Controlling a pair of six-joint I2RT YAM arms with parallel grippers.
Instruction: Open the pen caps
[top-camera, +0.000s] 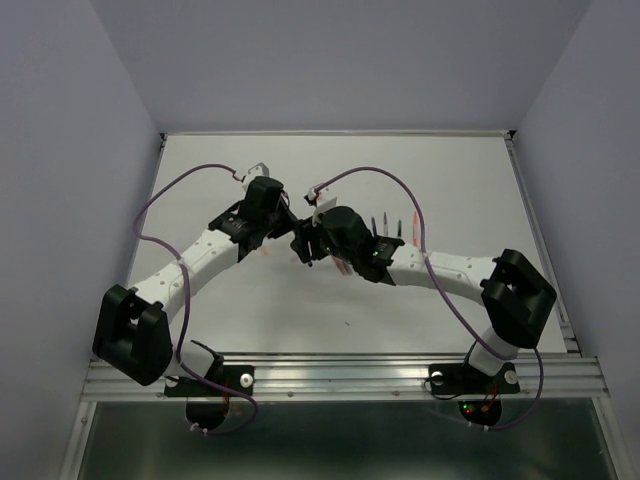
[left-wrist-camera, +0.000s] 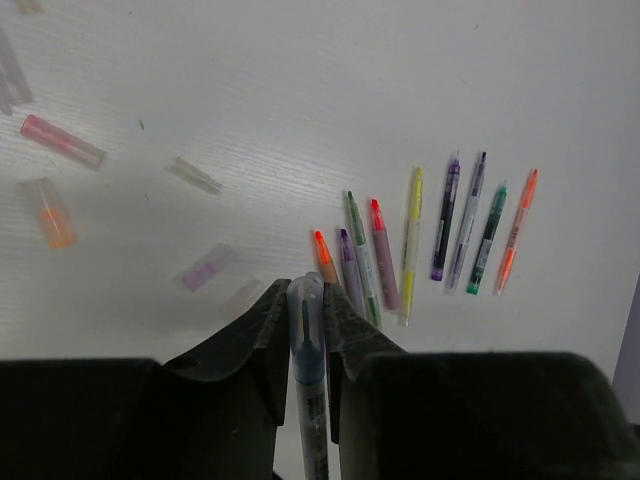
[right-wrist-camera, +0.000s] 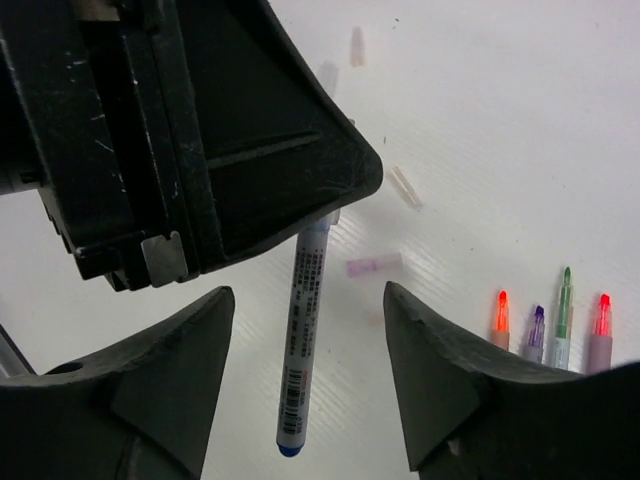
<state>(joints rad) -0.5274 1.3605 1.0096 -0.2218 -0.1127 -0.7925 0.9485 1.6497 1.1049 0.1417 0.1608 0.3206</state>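
My left gripper (left-wrist-camera: 305, 300) is shut on the clear blue pen cap (left-wrist-camera: 305, 318) of a white-barrelled pen (left-wrist-camera: 313, 410); the nib shows inside the cap. In the right wrist view that pen (right-wrist-camera: 303, 340) hangs from the left gripper's black body (right-wrist-camera: 200, 130), its blue end pointing down. My right gripper (right-wrist-camera: 308, 295) is open, its fingers (right-wrist-camera: 420, 350) on either side of the barrel and apart from it. From above, both grippers (top-camera: 298, 240) meet over the table's middle.
Several uncapped pens (left-wrist-camera: 410, 245) lie fanned on the white table, also seen from the right wrist as pens (right-wrist-camera: 563, 310). Loose caps lie scattered: pink (left-wrist-camera: 62, 140), orange (left-wrist-camera: 48, 212), purple (left-wrist-camera: 205, 267), clear (left-wrist-camera: 195, 175). Purple cables (top-camera: 160, 200) loop over both arms.
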